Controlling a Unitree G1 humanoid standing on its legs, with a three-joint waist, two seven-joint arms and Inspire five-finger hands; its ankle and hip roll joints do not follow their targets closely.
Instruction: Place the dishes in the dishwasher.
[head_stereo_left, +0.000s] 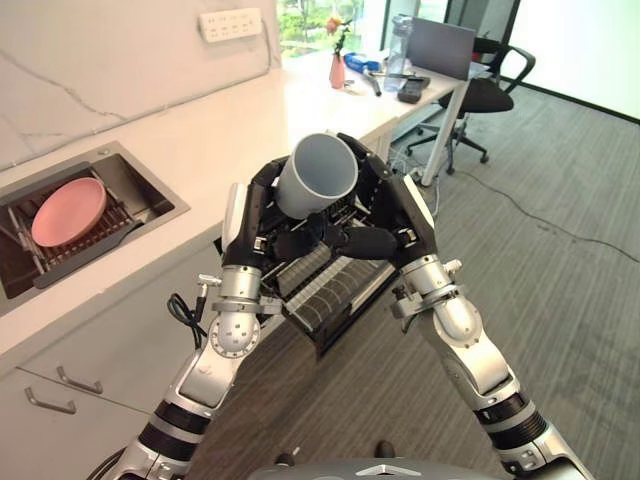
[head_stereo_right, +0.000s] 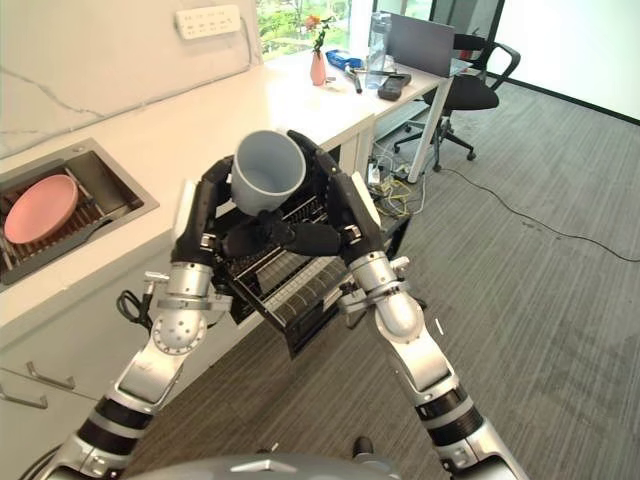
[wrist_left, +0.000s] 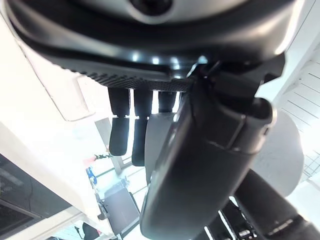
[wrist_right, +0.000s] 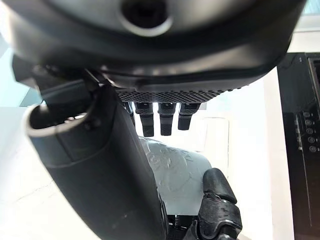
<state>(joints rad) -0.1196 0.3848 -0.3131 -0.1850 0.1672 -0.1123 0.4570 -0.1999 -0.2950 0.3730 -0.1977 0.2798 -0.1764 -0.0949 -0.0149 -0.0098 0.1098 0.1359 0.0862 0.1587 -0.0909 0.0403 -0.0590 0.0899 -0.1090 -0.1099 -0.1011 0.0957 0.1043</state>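
A grey cup (head_stereo_left: 318, 175) is held up over the pulled-out dishwasher rack (head_stereo_left: 335, 290), its open mouth tilted towards me. My left hand (head_stereo_left: 250, 215) wraps it from one side and my right hand (head_stereo_left: 400, 215) from the other, fingers curled round its wall and both thumbs meeting under it. The cup's grey wall (wrist_left: 285, 160) shows past the left thumb in the left wrist view, and the cup (wrist_right: 175, 170) shows below the right hand's fingers in the right wrist view. A pink plate (head_stereo_left: 68, 212) lies on a drying rack in the sink (head_stereo_left: 150, 185) at the left.
The white counter (head_stereo_left: 240, 110) runs along the left, with a pink vase (head_stereo_left: 337, 70) at its far end. Beyond it stand a desk with a laptop (head_stereo_left: 438, 45) and a black office chair (head_stereo_left: 490, 95). Grey carpet (head_stereo_left: 560, 260) lies open to the right.
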